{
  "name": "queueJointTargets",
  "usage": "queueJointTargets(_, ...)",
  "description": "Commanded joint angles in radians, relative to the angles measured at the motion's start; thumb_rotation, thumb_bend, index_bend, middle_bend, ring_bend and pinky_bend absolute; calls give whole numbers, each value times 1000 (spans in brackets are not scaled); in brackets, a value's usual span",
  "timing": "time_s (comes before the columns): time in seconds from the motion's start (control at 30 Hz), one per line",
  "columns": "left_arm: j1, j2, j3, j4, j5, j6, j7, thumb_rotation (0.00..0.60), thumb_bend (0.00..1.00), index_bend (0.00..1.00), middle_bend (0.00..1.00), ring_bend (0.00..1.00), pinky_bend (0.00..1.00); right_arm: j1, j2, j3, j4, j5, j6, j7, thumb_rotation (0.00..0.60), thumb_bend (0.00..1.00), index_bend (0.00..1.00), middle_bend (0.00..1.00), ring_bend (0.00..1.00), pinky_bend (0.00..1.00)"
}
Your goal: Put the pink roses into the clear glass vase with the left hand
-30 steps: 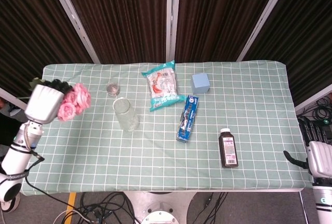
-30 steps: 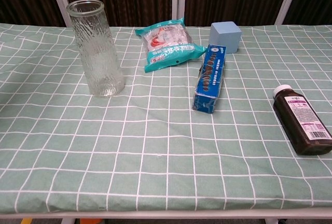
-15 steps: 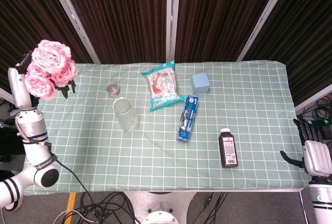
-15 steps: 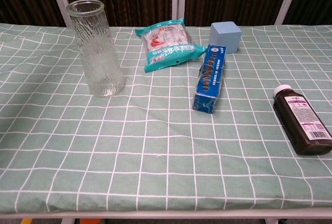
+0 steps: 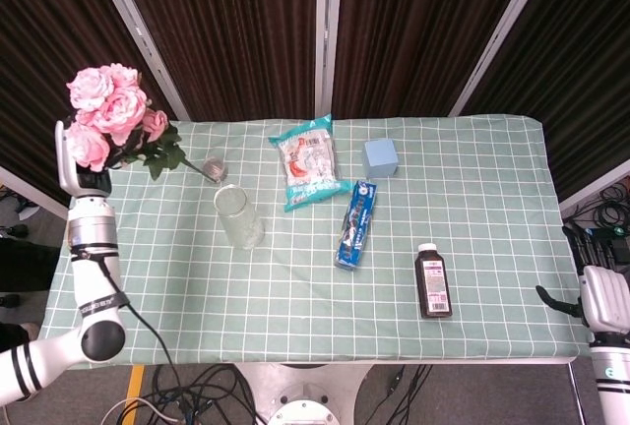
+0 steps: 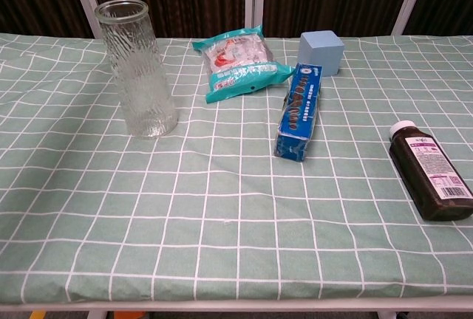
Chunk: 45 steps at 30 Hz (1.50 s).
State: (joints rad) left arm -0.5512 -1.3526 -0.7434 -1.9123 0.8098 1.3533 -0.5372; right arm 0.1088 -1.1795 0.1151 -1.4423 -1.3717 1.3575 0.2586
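The pink roses (image 5: 106, 110) stand up high over the table's far left corner, with green leaves (image 5: 163, 155) and a thin stem trailing right and down from them. My left hand (image 5: 75, 161) holds the bouquet from just below the blossoms, which partly hide its fingers. The clear glass vase (image 5: 239, 216) stands upright and empty, right of that hand and nearer the front; it appears again as the ribbed vase (image 6: 139, 68) in the chest view, which shows no hand. My right hand (image 5: 602, 295) hangs off the table's right front corner, holding nothing, fingers apart.
A small round glass piece (image 5: 215, 166) lies just behind the vase. Right of the vase are a snack bag (image 5: 308, 160), a blue box (image 5: 381, 157), a blue carton (image 5: 355, 222) and a brown bottle (image 5: 433, 281) lying flat. Green checked cloth (image 5: 295, 287) covers the table.
My left arm has swung the roses up from low beside the table's left edge and carried them slightly right, toward the vase. The right hand has barely shifted.
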Motion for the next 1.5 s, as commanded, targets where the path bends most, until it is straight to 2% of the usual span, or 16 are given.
queueJointTargets(0.03, 8, 10, -4, -23, -12, -19, -4, 600, 236, 491, 474, 431, 633, 1, -1, 0, 0, -2, 0, -1, 600, 113, 0, 0, 0, 0)
queueJointTargets(0.27, 30, -6, 49, -58, 28, -28, -8, 600, 236, 491, 474, 431, 630, 3, -5, -2, 0, -2, -7, -5, 600, 113, 0, 0, 0, 0)
queueJointTargets(0.57, -21, -131, 140, 98, 151, -5, 27, 600, 236, 490, 473, 429, 626, 2, -8, -4, 13, 3, -18, 9, 600, 113, 0, 0, 0, 0)
queueJointTargets(0.9, -44, -199, 240, 227, 285, -29, 44, 600, 216, 455, 421, 378, 575, 4, -17, -4, 43, 13, -40, 34, 600, 114, 0, 0, 0, 0)
queueJointTargets(0.97, -46, -201, 261, 250, 326, -45, 20, 600, 204, 421, 387, 344, 538, 4, -18, -4, 45, 12, -38, 37, 600, 113, 0, 0, 0, 0)
queueJointTargets(1.03, -46, -185, 302, 278, 403, -79, -35, 600, 159, 247, 234, 206, 376, 4, -19, -3, 47, 11, -38, 40, 600, 114, 0, 0, 0, 0)
queueJointTargets(1.13, -42, -181, 323, 319, 466, -79, -100, 600, 85, 76, 36, 53, 204, 4, -20, -2, 49, 11, -39, 42, 600, 114, 0, 0, 0, 0)
queueJointTargets(1.3, -33, -169, 321, 339, 483, -77, -160, 600, 11, 26, 0, 3, 126, 2, -31, 3, 65, -6, -13, 55, 600, 114, 0, 0, 0, 0)
queueJointTargets(1.5, -15, -136, 329, 324, 482, -83, -174, 600, 2, 17, 0, 0, 86, 2, -38, 5, 70, -11, -3, 55, 600, 116, 0, 0, 0, 0)
